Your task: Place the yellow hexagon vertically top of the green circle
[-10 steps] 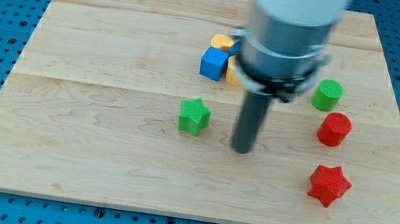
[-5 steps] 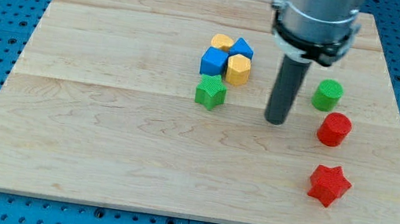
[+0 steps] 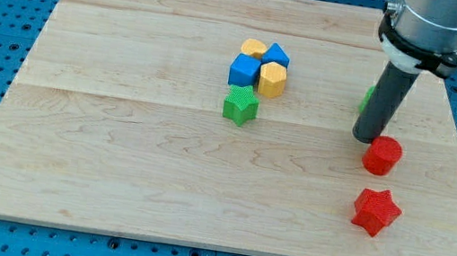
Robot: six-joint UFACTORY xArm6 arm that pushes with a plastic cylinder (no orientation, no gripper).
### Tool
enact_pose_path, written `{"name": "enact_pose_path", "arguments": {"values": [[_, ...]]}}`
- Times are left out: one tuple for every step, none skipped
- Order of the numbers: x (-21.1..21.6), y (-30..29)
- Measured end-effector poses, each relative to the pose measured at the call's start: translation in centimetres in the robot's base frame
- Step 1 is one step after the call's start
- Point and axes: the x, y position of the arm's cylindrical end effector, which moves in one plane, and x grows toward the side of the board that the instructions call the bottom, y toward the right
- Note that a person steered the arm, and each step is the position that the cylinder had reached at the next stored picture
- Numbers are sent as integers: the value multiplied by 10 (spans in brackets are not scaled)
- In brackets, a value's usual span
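The yellow hexagon (image 3: 272,79) sits near the board's middle top, touching a blue cube (image 3: 243,69), another yellow block (image 3: 254,48) and a blue block (image 3: 276,55). The green circle (image 3: 366,98) is at the view's right, almost wholly hidden behind my rod; only a sliver shows. My tip (image 3: 365,138) rests on the board just below the green circle and just up-left of the red circle (image 3: 382,156), far right of the yellow hexagon.
A green star (image 3: 240,106) lies just below the blue cube. A red star (image 3: 376,211) lies at the lower right. The wooden board (image 3: 117,148) sits on a blue pegboard; its right edge is close to the red blocks.
My tip has moved right across the board, from beside the green star to in front of the green circle. The green star was pushed up-right toward the cluster earlier and now stays still.
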Motion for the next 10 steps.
{"name": "enact_pose_path", "arguments": {"values": [[-9, -49], [-12, -126], [-47, -152], [-65, -174], [-69, -118], [-85, -80], [-120, -79], [-123, -55], [-125, -53], [-118, -31]]}}
